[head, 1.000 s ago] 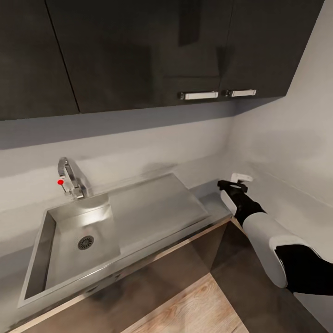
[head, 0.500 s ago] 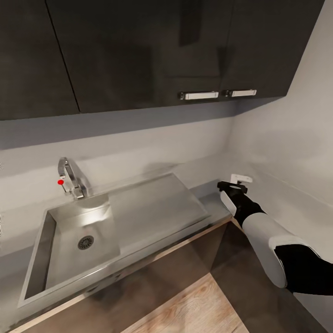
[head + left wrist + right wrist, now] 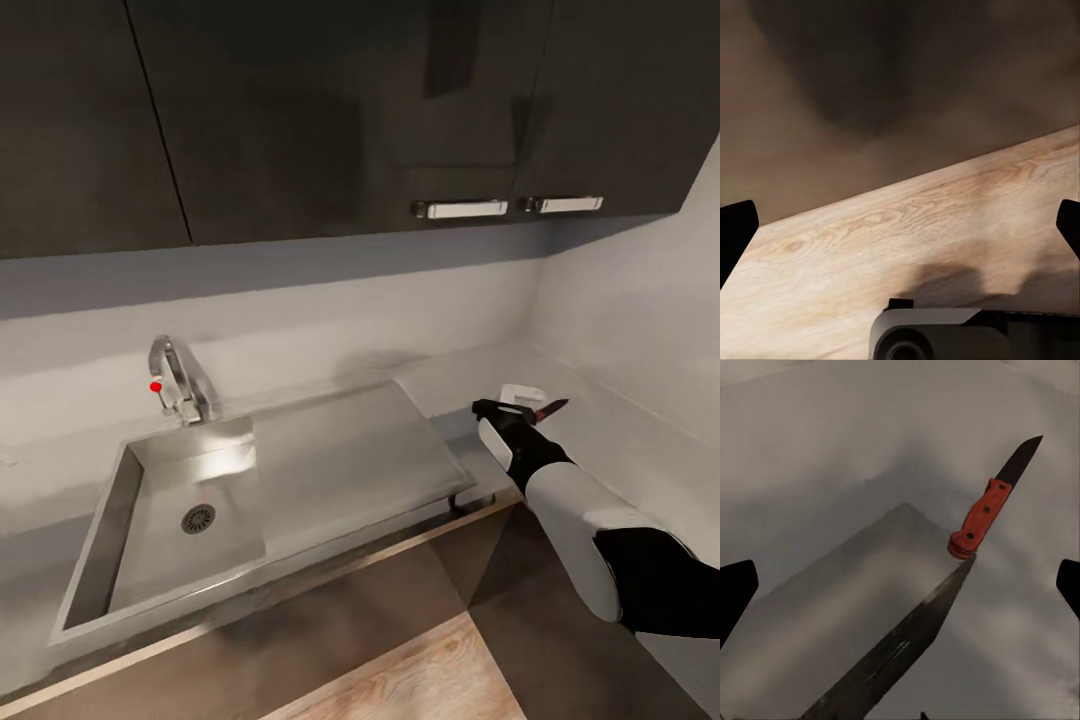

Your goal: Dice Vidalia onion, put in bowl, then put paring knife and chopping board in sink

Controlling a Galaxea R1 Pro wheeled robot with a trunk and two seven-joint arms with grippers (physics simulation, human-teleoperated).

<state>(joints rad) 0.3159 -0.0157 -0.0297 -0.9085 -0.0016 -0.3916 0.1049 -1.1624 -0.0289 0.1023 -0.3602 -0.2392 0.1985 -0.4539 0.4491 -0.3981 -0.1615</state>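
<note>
**Knife within reach, sink bare of onion**

On my left, the sink (image 3: 180, 500) shows a bare basin around its drain and a flat drainboard beside it; I see no Vidalia onion in it, so I judge the onion has already left the sink, though I cannot tell whether it has been diced. My left gripper (image 3: 900, 225) hangs spread wide over wooden flooring, holding nothing.

Further right, the countertop (image 3: 450, 375) runs into the corner. My right gripper (image 3: 512, 412) hovers there with fingers spread, nothing between them. Just beyond it lies the paring knife (image 3: 991, 506), red handle toward me, blade pointing away, flat on the grey surface.

Left to do, as I judge it: pick up the knife and carry it to the sink, and the chopping board too.
</note>
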